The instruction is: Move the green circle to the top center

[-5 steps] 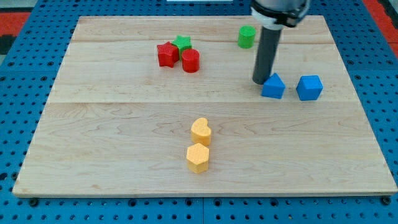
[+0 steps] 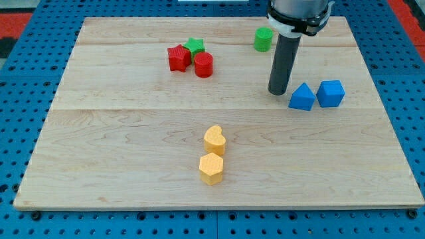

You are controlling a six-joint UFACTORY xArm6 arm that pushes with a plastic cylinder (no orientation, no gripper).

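The green circle (image 2: 263, 39) stands on the wooden board (image 2: 133, 133) near the view's top, right of centre. My tip (image 2: 278, 91) rests on the board below it and slightly right, about 80 pixels away. The rod rises from the tip toward the view's top. A blue triangular block (image 2: 302, 97) lies just right of my tip, close to it. A blue cube (image 2: 331, 93) sits right beside that block.
A red star (image 2: 178, 58), a green star (image 2: 194, 46) and a red cylinder (image 2: 203, 64) cluster at the upper left of centre. A yellow heart (image 2: 214, 141) and a yellow hexagon (image 2: 211, 168) sit at the lower centre.
The blue triangular block has shifted right and slightly down, now next to the blue cube. My tip stays in nearly the same place, slightly lower.
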